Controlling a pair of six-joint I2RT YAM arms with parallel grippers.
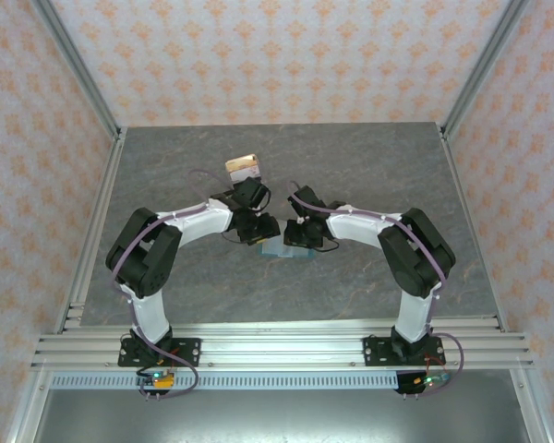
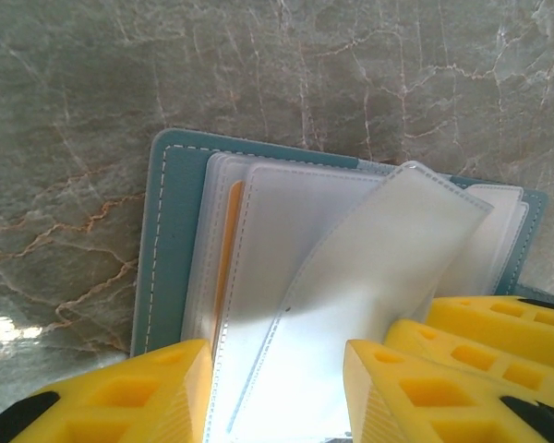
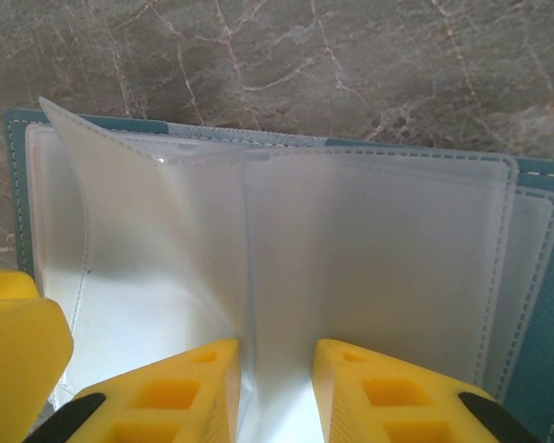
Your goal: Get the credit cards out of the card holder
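The blue-grey card holder (image 1: 279, 249) lies open on the table between both grippers. In the left wrist view its cover (image 2: 162, 249) holds clear plastic sleeves, and the orange edge of one of the credit cards (image 2: 229, 249) shows inside a sleeve. My left gripper (image 2: 277, 355) is open, its jaws standing either side of a raised sleeve page (image 2: 379, 249). My right gripper (image 3: 277, 346) is mostly shut, straddling the fold of the sleeves over the holder (image 3: 545, 175). A small pile of tan and white cards (image 1: 245, 168) lies on the table just beyond the left gripper (image 1: 257, 229).
The grey marbled table (image 1: 369, 166) is walled by patterned panels with metal frame posts (image 1: 78, 74) at the back corners. The two grippers sit close together; the right one's yellow fingers (image 2: 480, 341) show in the left wrist view.
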